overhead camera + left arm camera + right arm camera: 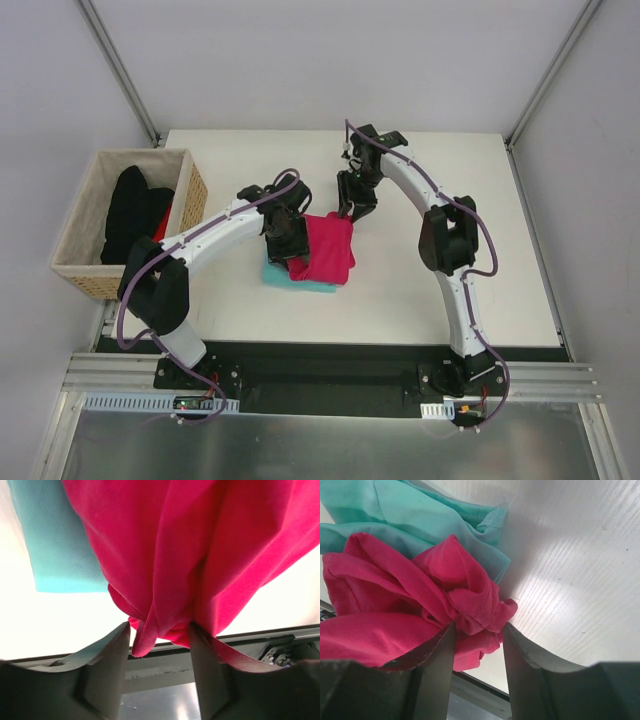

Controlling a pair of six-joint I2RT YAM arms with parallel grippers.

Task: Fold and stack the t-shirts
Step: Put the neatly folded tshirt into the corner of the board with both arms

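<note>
The magenta-pink t-shirt (328, 248) lies folded on top of the teal-mint t-shirt (277, 275) at the table's middle. My left gripper (288, 238) sits at the pink shirt's left edge. In the left wrist view the left gripper (159, 627) is open, and a bunched fold of pink cloth (190, 545) hangs loose between its fingers (107, 670), with teal cloth (60, 545) behind. My right gripper (352, 208) is at the pink shirt's far corner. It (478, 627) is open too, a crumpled pink corner (470, 605) resting between its jaws over the teal shirt (420, 515).
A wicker basket (70, 235) at the table's left edge holds dark garments (135, 210). The white table (450, 200) extends right and back of the shirts. Metal frame posts rise at the back corners.
</note>
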